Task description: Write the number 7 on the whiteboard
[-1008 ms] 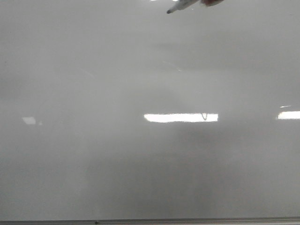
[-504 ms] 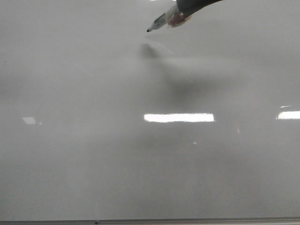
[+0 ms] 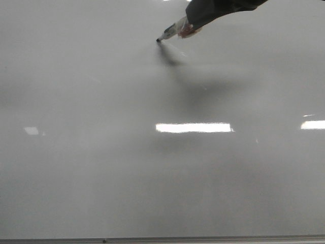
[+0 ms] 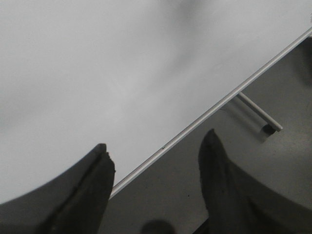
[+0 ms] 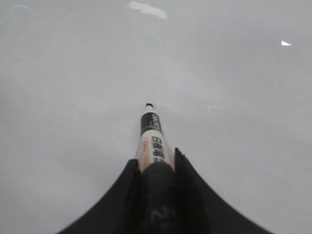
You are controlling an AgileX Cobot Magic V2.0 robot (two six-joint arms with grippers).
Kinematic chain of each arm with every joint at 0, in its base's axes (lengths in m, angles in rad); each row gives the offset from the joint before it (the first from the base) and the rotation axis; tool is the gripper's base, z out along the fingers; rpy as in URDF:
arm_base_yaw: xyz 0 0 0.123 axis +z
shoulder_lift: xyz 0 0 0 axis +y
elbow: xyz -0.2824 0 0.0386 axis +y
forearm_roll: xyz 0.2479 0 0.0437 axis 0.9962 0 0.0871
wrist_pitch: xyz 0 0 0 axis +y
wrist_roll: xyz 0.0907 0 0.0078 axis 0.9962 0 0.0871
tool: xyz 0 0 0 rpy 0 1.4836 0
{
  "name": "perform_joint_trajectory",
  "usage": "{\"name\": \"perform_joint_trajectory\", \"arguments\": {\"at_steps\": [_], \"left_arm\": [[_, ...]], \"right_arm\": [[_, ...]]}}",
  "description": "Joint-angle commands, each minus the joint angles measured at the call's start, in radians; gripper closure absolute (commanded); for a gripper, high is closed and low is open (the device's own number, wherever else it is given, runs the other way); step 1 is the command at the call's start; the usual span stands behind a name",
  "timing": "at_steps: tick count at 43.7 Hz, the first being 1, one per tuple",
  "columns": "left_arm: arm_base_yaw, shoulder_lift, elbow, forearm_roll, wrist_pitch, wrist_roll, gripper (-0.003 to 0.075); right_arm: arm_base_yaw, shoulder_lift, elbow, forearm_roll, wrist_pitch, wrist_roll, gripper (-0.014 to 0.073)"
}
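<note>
The glossy grey-white whiteboard (image 3: 101, 168) fills the front view, with its thin metal edge strip along the near side. My right gripper (image 3: 195, 20) comes in from the far right and is shut on a white marker (image 3: 172, 31). The marker's black tip (image 3: 158, 40) sits at the board's surface. In the right wrist view the marker (image 5: 151, 139) sticks out between my right gripper's (image 5: 155, 161) shut jaws, tip (image 5: 148, 105) forward. No drawn line of the number 7 shows. My left gripper (image 4: 156, 153) is open and empty over the board's edge strip (image 4: 219, 103).
Bright rectangular light reflections (image 3: 193, 127) lie across the board. Beyond the edge strip in the left wrist view is a dark grey surface (image 4: 273, 165) with a thin metal rod (image 4: 258, 113).
My right gripper has come down and towards the left with the marker. The tip has moved from above the board down to the board's surface.
</note>
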Motion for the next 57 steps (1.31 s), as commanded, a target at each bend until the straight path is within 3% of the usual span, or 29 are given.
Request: {"name": "perform_joint_trajectory", "arguments": {"at_steps": [1, 12, 19, 29, 43, 50, 57], "left_arm": [[0.002, -0.003, -0.025, -0.043, -0.045, -0.011, 0.0332], [0.002, -0.003, -0.025, -0.043, -0.045, -0.011, 0.0332], [0.002, -0.003, -0.025, -0.043, -0.047, -0.011, 0.0332], [0.002, -0.003, -0.025, -0.043, -0.059, -0.009, 0.0332], [0.002, -0.003, -0.025, -0.056, -0.074, 0.011, 0.0332], [-0.028, 0.005, -0.027, -0.22, -0.058, 0.213, 0.0322], [-0.123, 0.063, -0.028, -0.299, -0.051, 0.322, 0.0227]], "right_arm": [[-0.053, -0.058, -0.038, 0.001, -0.026, -0.01, 0.0659], [-0.165, -0.11, -0.038, -0.001, 0.072, -0.054, 0.0659], [-0.163, -0.108, -0.037, -0.001, 0.099, -0.054, 0.0659], [-0.12, -0.031, 0.005, -0.002, 0.254, -0.103, 0.0659], [-0.086, -0.065, 0.042, 0.012, 0.266, -0.115, 0.0659], [-0.064, -0.214, 0.043, 0.012, 0.49, -0.203, 0.0659], [-0.03, -0.372, 0.043, 0.018, 0.772, -0.358, 0.0659]]}}
